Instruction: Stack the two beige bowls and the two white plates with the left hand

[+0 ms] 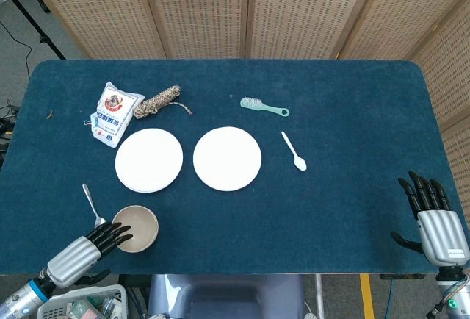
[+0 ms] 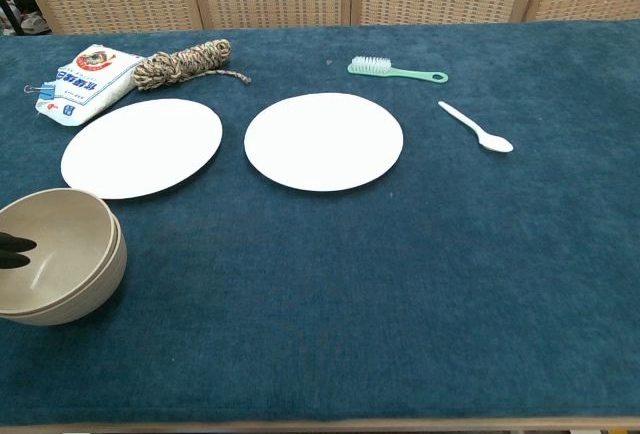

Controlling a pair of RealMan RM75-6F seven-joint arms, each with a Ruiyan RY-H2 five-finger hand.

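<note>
My left hand (image 1: 110, 237) sits at the near left corner of the bench (image 1: 352, 209), its dark fingertips hooked over the rim of the beige bowls (image 2: 55, 254). From the chest view the two bowls already look nested, one rim showing just inside the other, so I judge the bowl half of the job done. Whether the hand is pinching that rim or only resting on it, I cannot tell; the fingers reach inside, but the thumb is hidden.

The two white plates lie flat side by side toward the middle of the bench, close but apart: the left plate (image 1: 148, 159) just beyond the bowls, the right plate (image 1: 227, 158) next to it. I expect thin rims lying flush on the cloth to be hard to get fingers under.

My right hand (image 1: 433, 220) rests released at the near right corner, fingers spread, out of the way, since this task belongs to the left.

A metal spoon (image 1: 91, 203) lies just beside the bowls; I should avoid nudging it.
</note>
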